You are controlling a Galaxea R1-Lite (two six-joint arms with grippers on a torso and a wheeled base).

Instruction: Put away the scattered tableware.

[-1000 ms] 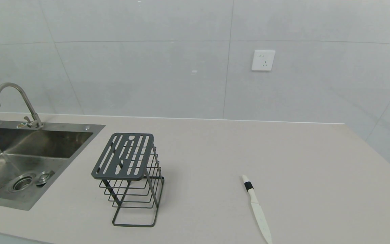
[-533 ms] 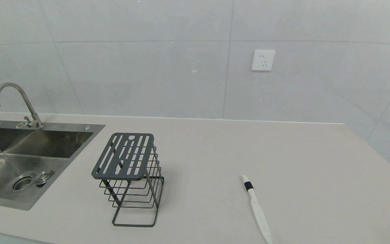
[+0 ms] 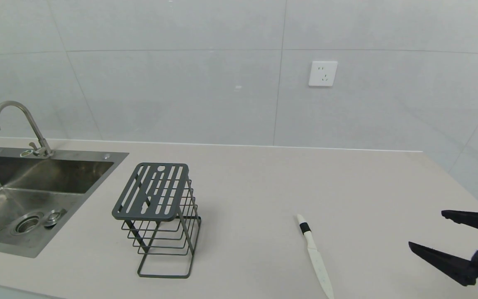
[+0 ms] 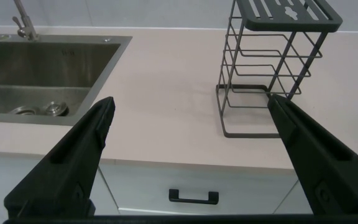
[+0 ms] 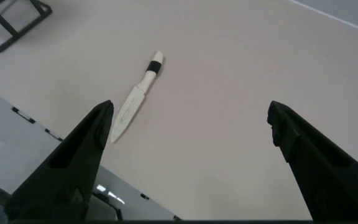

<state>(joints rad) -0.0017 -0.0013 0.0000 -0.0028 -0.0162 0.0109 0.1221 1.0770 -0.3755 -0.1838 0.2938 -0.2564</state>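
At the front edge of the countertop (image 3: 264,187), the left gripper (image 4: 190,101) hangs with its jaws spread wide and nothing between them, facing in toward the counter above a cabinet front with a dark drawer handle (image 4: 193,198). The white knife (image 3: 315,254) – the one piece of tableware lying out – rests flat near the front edge, right of the middle, its blade toward that edge and its black-banded handle toward the back wall. Toward the right edge, well apart from the knife, the right gripper (image 3: 425,228) hovers above the surface, its two dark fingers held wide apart and gripping nothing. Its wrist camera looks down on the knife (image 5: 137,99) from above. Farther in, left of the middle, a dark wire rack (image 3: 156,207) with a slotted top stands upright, with no tableware in it. Just beside it – set into the left end of the counter – is a steel sink (image 3: 56,174), with its curved faucet (image 3: 42,152) at the back rim. A white outlet (image 3: 323,73) sits on the tiled wall behind.
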